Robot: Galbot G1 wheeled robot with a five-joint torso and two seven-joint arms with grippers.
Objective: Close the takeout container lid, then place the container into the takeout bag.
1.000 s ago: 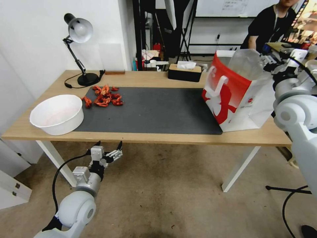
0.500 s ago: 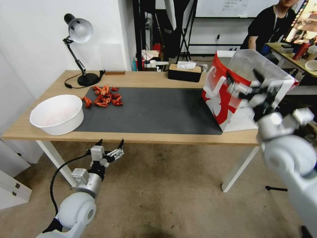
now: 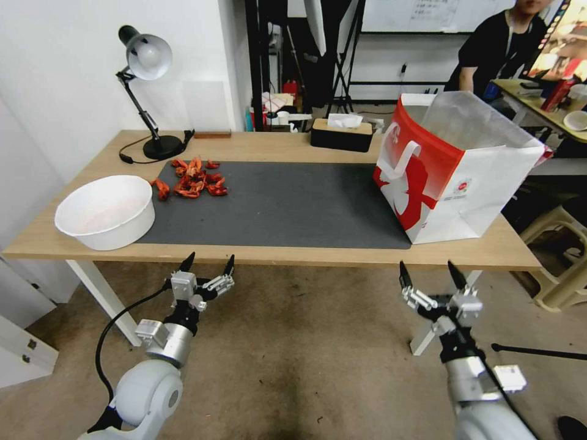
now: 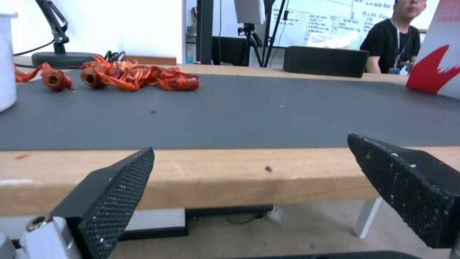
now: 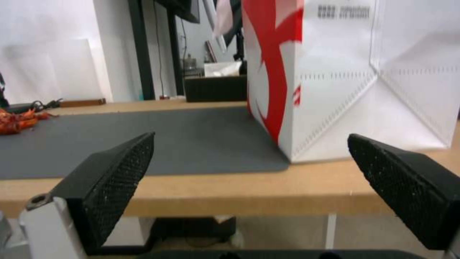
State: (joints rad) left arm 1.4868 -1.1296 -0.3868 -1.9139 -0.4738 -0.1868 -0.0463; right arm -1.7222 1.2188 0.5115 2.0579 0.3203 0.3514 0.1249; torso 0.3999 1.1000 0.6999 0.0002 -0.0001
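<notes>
Red-and-white takeout bag (image 3: pixel 455 177) upright at table's (image 3: pixel 318 253) right edge.
Left gripper (image 3: pixel 208 264) and right gripper (image 3: pixel 428 276) spread wide, below near edge.

A laboratory or studio workroom set up for robot trials. A plain wooden table (image 3: pixel 275 252) with a dark mat (image 3: pixel 287 208) stands on a stained concrete floor (image 3: pixel 306 366), with a desk lamp (image 3: pixel 147 91) at its far left corner. Behind the table's far edge stand black tripod stands (image 3: pixel 342 55) and a whiteboard (image 3: pixel 428 13) with writing, and to the right a second desk (image 3: pixel 532 98) cluttered with items.
</notes>
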